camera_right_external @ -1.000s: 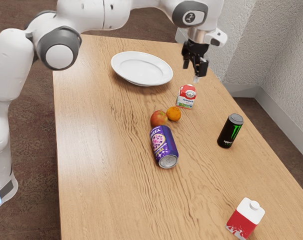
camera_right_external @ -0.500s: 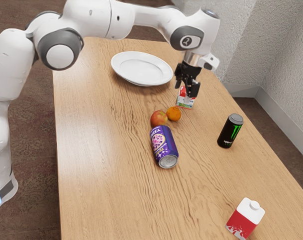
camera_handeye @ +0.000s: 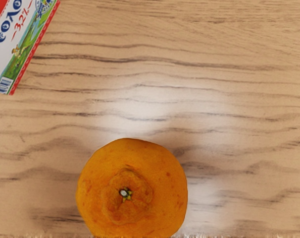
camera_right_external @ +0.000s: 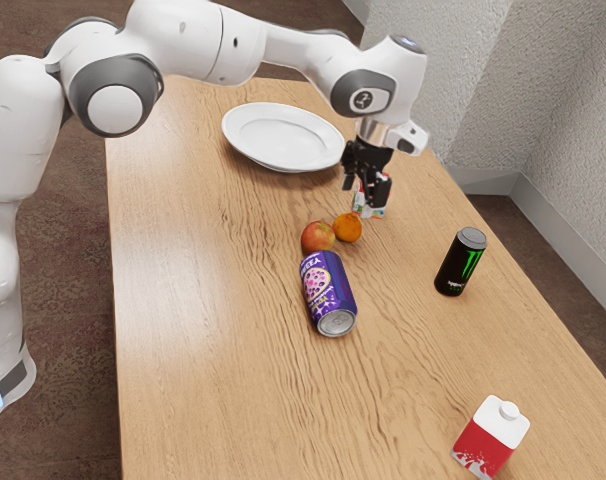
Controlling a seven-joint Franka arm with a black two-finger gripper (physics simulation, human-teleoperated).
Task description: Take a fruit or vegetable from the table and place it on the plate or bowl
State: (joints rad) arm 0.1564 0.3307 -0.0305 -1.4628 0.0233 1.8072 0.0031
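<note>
An orange (camera_right_external: pixel 347 228) lies mid-table beside a red-yellow apple (camera_right_external: pixel 317 237), the two touching or nearly so. My black gripper (camera_right_external: pixel 369 204) hangs open just above and slightly behind the orange, holding nothing. A white plate (camera_right_external: pixel 283 137) sits empty toward the table's far end, at the exterior view's left of the gripper. In the wrist view the orange (camera_handeye: pixel 132 191) sits stem-up close under my hand, with a corner of a small milk carton (camera_handeye: pixel 19 39) beside it.
The small milk carton (camera_right_external: pixel 364 211) stands right behind the gripper, mostly covered by it. A purple can (camera_right_external: pixel 327 292) lies on its side in front of the apple. A black energy can (camera_right_external: pixel 460 261) stands at the exterior view's right, a red carton (camera_right_external: pixel 491 436) near the front corner.
My hand has come down and toward the exterior view's left, from high beyond the milk carton to just over the orange. Nothing on the table has moved.
</note>
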